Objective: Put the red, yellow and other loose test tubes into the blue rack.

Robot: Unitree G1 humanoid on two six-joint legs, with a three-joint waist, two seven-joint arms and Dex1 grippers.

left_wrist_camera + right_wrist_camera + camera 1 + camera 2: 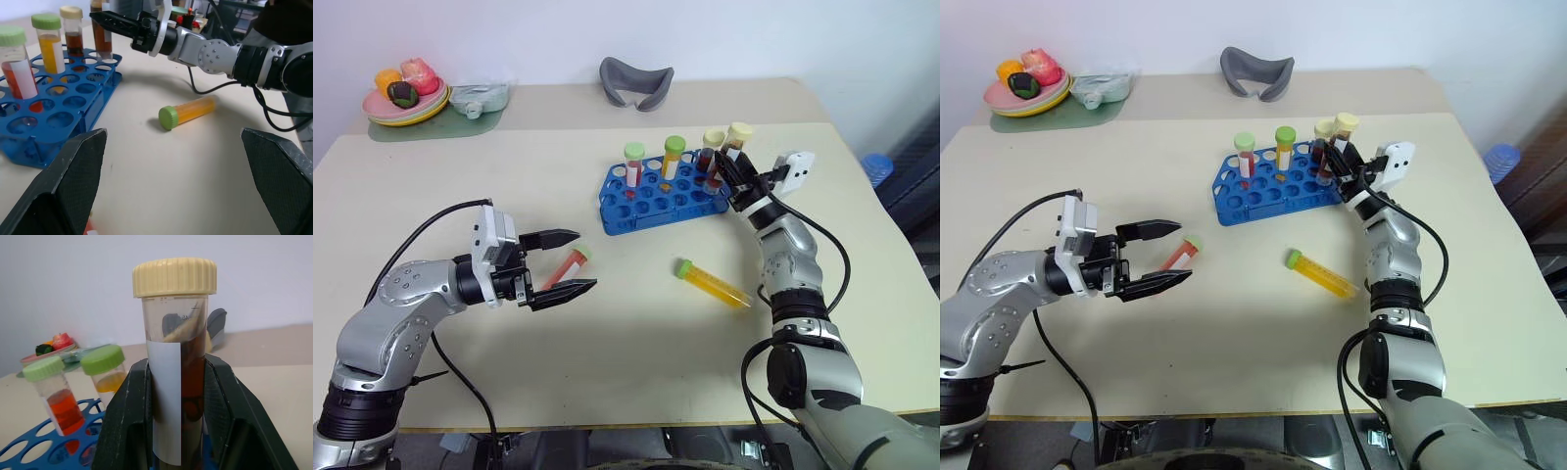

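The blue rack point(651, 201) stands right of the table's middle. It holds a red tube with a green cap point(634, 166), a yellow tube with a green cap point(674, 159) and a dark tube with a cream cap point(710, 149). My right gripper point(732, 178) is shut on another dark tube with a cream cap point(176, 382), upright at the rack's far right corner; whether it sits in a hole I cannot tell. A loose red tube point(566, 269) lies on the table below my open left gripper point(570, 262). A loose yellow tube point(713, 283) lies in front of the rack.
A plate of toy food point(406, 98) on a green mat and a pale teal object point(478, 98) sit at the back left. A grey curved object point(636, 83) lies at the back centre. Beyond the table's right edge stands a blue object point(876, 166).
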